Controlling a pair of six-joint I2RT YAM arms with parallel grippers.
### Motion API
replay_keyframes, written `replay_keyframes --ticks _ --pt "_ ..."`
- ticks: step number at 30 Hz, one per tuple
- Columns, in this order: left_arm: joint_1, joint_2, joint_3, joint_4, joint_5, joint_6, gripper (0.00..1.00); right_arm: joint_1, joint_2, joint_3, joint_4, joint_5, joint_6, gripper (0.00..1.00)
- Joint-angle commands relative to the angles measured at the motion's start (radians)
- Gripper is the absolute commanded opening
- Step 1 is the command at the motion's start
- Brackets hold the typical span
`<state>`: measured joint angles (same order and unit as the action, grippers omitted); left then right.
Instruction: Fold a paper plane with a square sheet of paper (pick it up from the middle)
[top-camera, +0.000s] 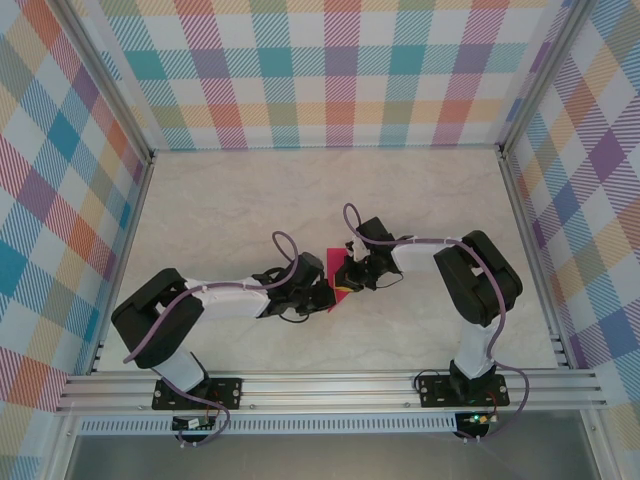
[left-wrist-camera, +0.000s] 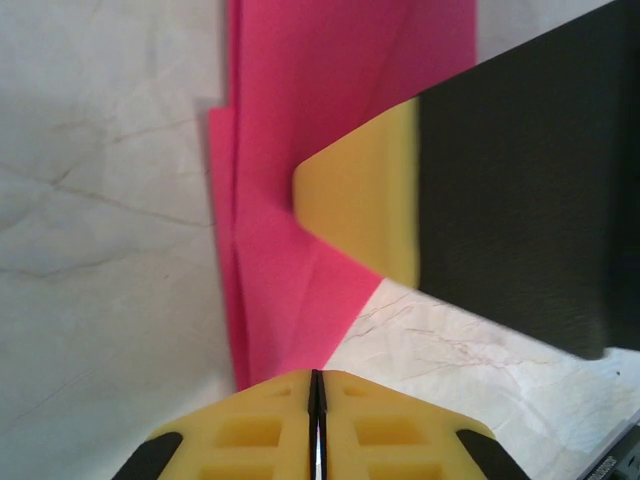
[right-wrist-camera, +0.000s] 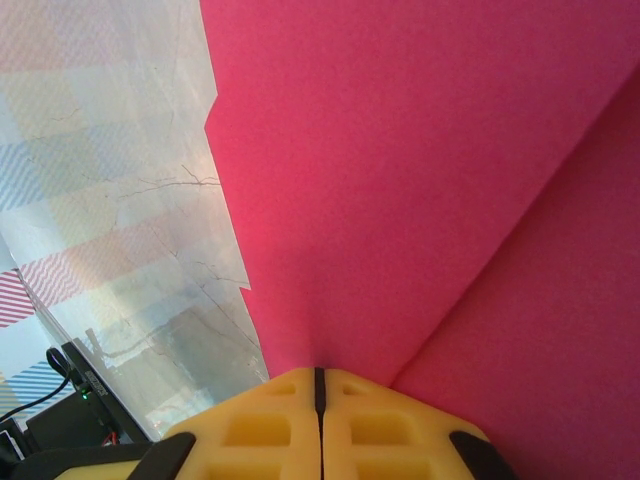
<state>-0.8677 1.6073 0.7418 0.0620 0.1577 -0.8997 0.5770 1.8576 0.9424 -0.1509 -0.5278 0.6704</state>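
Marble tabletop (top-camera: 200, 200), centre: we're pinching the part-folded paper plane (top-camera: 338, 272) w/ the right gripper. Left gripper (left-wrist-camera: 316, 378) is opening at its near tip, right gripper (right-wrist-camera: 320, 375) is clamping opposite, long axis running straight away from left.

Pale marble-look tabletop (top-camera: 230, 210), loud pastel plaid walls (top-camera: 330, 70) on three sides, aluminium rail (top-camera: 330, 385) along the near edge.

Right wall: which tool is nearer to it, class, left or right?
Right. The right tool is shut on the paper on its side toward the right wall; the left tool is opening at the paper's opposite side, farther from that wall.
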Motion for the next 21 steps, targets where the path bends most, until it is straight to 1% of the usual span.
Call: replay_keyframes --ticks 1,6,9,13,17,21 --pt "0.01 -0.003 0.038 -0.044 -0.04 0.034 0.11 0.001 0.041 -0.001 -0.007 0.039 0.0 0.06" --pt "0.021 0.061 0.042 0.001 -0.018 0.029 0.12 0.001 0.04 -0.001 -0.007 0.038 0.001 0.06" --pt "0.022 0.087 0.045 0.007 -0.007 0.023 0.1 0.001 0.039 -0.002 -0.008 0.038 0.003 0.06" --pt "0.022 0.094 0.01 0.021 0.009 0.002 0.08 0.001 0.04 -0.002 -0.011 0.047 0.005 0.06" --pt "0.014 0.09 -0.036 0.047 0.05 -0.024 0.08 0.001 0.043 0.002 -0.021 0.061 0.006 0.06" --pt "-0.002 0.073 -0.057 0.025 0.065 -0.029 0.08 0.001 0.056 0.006 -0.026 0.068 0.014 0.06"
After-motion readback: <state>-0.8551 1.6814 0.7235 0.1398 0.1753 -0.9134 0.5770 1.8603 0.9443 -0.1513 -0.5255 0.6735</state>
